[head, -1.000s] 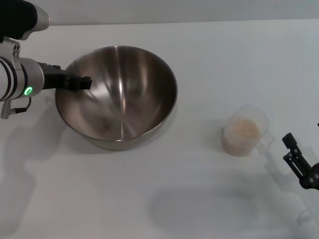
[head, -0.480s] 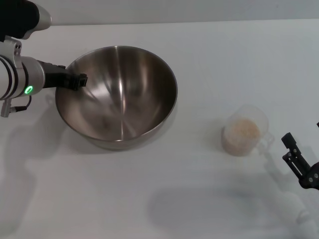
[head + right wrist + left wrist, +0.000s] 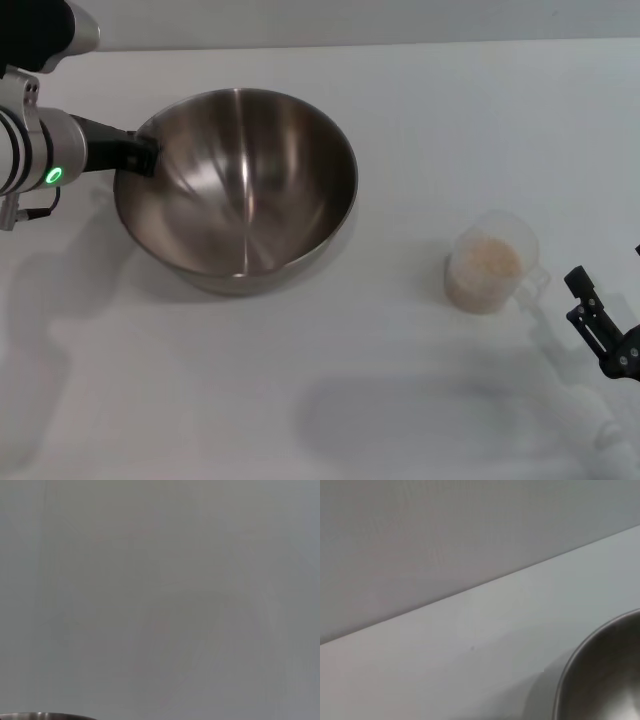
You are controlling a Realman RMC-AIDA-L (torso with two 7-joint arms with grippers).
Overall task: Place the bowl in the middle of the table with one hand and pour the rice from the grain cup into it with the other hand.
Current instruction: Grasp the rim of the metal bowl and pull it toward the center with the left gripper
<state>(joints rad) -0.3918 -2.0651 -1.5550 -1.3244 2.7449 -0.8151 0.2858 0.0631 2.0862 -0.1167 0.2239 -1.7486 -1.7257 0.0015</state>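
One wide shiny stainless-steel mixing bowl (image 3: pixel 236 190) and one small clear plastic grain cup (image 3: pixel 491 262) of beige rice (image 3: pixel 488 263) stand well apart on the white table (image 3: pixel 420 120). The left gripper (image 3: pixel 148 155) meets the bowl's left rim, its grip hidden. The right gripper (image 3: pixel 600 325), partly cut off, waits spread near the cup.
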